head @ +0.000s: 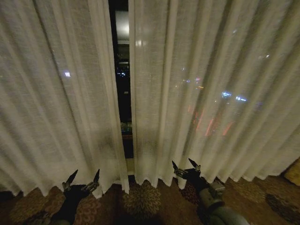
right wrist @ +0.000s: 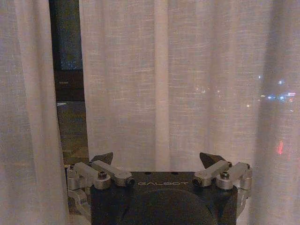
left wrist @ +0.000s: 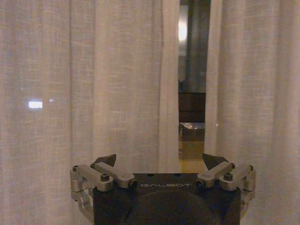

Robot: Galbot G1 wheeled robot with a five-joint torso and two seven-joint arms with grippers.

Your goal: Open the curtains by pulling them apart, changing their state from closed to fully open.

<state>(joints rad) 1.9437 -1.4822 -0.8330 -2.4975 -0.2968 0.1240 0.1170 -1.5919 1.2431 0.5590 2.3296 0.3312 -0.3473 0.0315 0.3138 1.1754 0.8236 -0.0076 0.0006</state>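
Note:
Two sheer cream-white curtains hang before a dark window, the left panel [head: 56,93] and the right panel [head: 211,93], with a narrow gap [head: 122,84] between them. My left gripper [head: 84,177] is open near the hem of the left panel, just left of the gap. My right gripper [head: 185,166] is open at the hem of the right panel, a little right of the gap. In the left wrist view the left gripper [left wrist: 159,160] faces the left panel's inner edge [left wrist: 169,93]. In the right wrist view the right gripper [right wrist: 156,157] faces the pleats of the right panel [right wrist: 164,84]. Nothing lies between either pair of fingers.
Patterned carpet [head: 145,201] runs below the wavy hems. Night city lights glow through the fabric [head: 229,96]. A yellowish thing [head: 294,172] sits at the far right edge by the floor.

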